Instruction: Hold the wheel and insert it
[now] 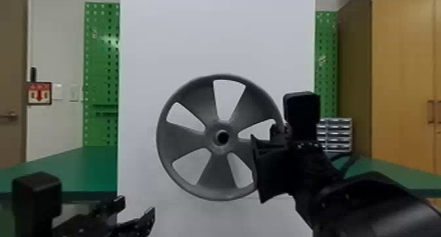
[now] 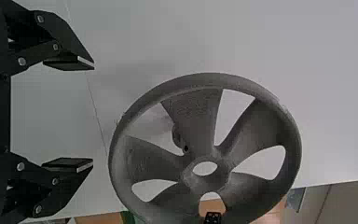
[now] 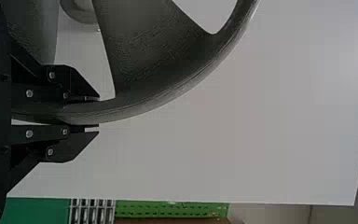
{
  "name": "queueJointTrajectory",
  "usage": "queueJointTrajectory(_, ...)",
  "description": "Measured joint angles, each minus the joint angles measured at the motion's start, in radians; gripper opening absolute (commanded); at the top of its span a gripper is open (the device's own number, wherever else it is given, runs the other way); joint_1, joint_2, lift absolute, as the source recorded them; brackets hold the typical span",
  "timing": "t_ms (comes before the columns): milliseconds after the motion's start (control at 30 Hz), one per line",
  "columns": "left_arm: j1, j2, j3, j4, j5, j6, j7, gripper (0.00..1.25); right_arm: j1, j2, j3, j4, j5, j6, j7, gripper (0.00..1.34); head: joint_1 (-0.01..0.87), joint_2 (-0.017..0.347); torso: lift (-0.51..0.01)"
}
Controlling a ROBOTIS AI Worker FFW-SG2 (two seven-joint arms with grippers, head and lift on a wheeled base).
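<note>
A: Nearest first. Claws?
B: Left claw [image 1: 137, 205], lower left of the head view: released, fingers spread, nothing between them. Right claw [image 3: 96, 114], right of centre in the head view: clenched on the wheel's rim.
A: Wheel position?
B: Wheel [image 1: 187, 139] at centre of the head view, face roughly toward the camera, in front of the white panel [image 1: 216, 32].
A: Progress?
B: Grip done. Insertion judged not complete: a grey stub [image 2: 176, 136] shows through a spoke gap, off the hub hole [image 2: 205, 168] from that angle. Probably the mount. Left to do: align, push on, let go.
A: Obscured?
B: Right claw covers part of the rim in the head view; the wheel partly hides the stub in the left wrist view and is itself cut off in the right. Clearance behind the hub: cannot tell.
A: Farthest?
B: Green table [image 1: 95, 167], then pegboard [image 1: 101, 62], left of the panel.
</note>
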Motion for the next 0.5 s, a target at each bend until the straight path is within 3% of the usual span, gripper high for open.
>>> queueJointTrajectory(500,-0.002,0.000,-0.001,0.000,-0.002,0.000,0.000,0.74,-0.013,0.002,0.008,0.007,0.001,0.006,-0.013,0.07,0.000,0.000,-0.499)
